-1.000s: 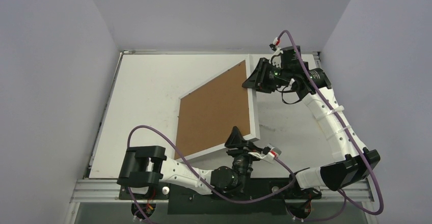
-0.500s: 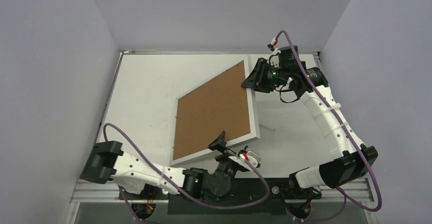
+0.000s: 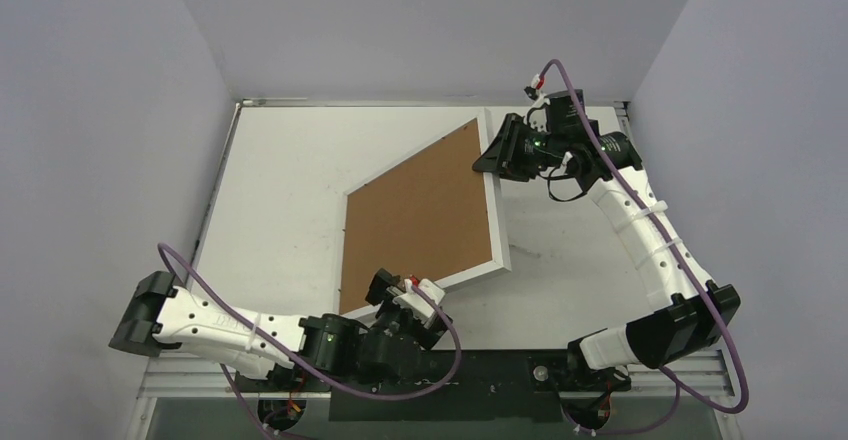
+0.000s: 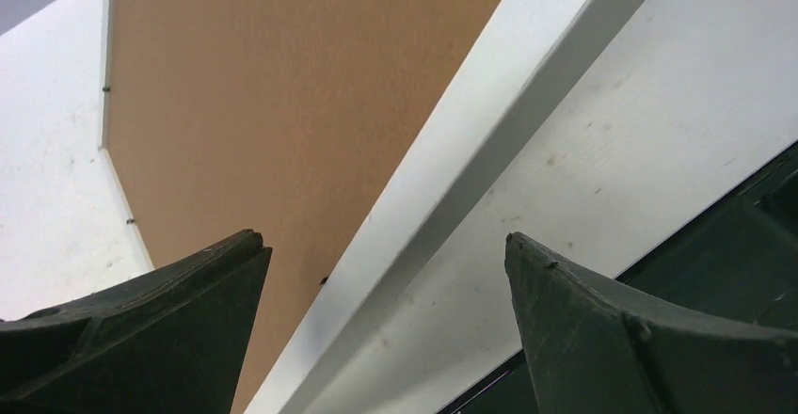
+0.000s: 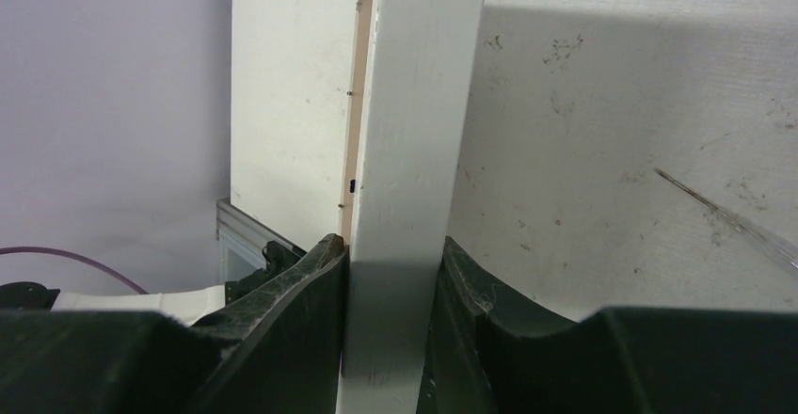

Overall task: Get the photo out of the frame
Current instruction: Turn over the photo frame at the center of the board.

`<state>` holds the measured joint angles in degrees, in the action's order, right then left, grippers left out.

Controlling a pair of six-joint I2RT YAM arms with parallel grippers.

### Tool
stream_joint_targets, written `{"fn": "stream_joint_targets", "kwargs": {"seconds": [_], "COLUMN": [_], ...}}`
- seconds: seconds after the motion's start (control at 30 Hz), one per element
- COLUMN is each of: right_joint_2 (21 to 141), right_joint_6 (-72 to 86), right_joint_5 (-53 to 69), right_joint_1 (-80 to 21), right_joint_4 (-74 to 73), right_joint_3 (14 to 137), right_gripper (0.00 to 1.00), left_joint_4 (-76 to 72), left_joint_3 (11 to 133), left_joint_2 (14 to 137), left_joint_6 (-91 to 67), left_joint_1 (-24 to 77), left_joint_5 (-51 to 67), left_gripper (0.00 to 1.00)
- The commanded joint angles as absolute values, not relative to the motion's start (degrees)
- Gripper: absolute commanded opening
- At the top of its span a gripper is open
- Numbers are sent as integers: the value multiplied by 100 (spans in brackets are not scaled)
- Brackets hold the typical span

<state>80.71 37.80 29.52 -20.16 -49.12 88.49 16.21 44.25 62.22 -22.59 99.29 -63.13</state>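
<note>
Frame (image 3: 420,210) front side hidden, near edge partly under left end effector (image 3: 386,294), cropped in wrist views.

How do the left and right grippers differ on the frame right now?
The left gripper is wide open, and the frame's white border shows between its jaws, ungripped. The right gripper is shut on that border. The left gripper is at the frame's near edge, while the right gripper is on the right edge near the far corner. Both have dark fingers and face the border.
</note>
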Motion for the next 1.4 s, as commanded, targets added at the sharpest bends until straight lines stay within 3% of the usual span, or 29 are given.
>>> {"fn": "stream_joint_targets", "kwargs": {"seconds": [0.0,0.27,0.43,0.47,0.63,0.73,0.87,1.0,1.07,1.13,1.3,1.37], "right_joint_2": [8112,8099,8040,8034,8020,7984,7992,8037,8042,8043,7951,7852], "right_joint_6": [3524,3613,3734,3748,3742,3702,3684,3674,3656,3604,3396,3279], "right_joint_5": [2815,2832,2853,2869,2909,2865,2847,2828,2843,2867,2978,2973], "right_joint_1": [-2010,-2010,-2019,-2023,-2025,-2020,-2009,-1959,-1885,-1768,-1346,-1164], "right_joint_4": [-4263,-4157,-4035,-4014,-3987,-4019,-3999,-3968,-3955,-3959,-3998,-4006], "right_joint_3": [8890,8788,8674,8642,8545,8509,8464,8440,8433,8465,8571,8616], "right_gripper": [5,5,5,5,5,5,5,10,13,19,69,82], "left_joint_4": [2696,4082,8925,9160,9192,9201,9190,9191,9185,9192,9161,9145], "left_joint_3": [4422,5106,7081,7325,7594,7460,7334,7391,7433,7476,7461,7380], "left_joint_2": [6384,7883,10123,10468,10837,10693,10597,10626,10605,10536,10094,9842], "left_joint_6": [-3166,-4437,-9224,-9003,-9247,-9253,-9147,-8954,-8883,-8802,-8815,-8912], "left_joint_1": [9954,9978,9964,9938,9866,9793,9760,9765,9784,9795,9876,9922], "left_joint_5": [-6366,-7599,-8617,-8657,-8699,-8726,-8823,-9021,-9136,-9259,-9583,-9699], "left_gripper": [96,100,100,100,79,56,36,7,0,0,0,0]}}
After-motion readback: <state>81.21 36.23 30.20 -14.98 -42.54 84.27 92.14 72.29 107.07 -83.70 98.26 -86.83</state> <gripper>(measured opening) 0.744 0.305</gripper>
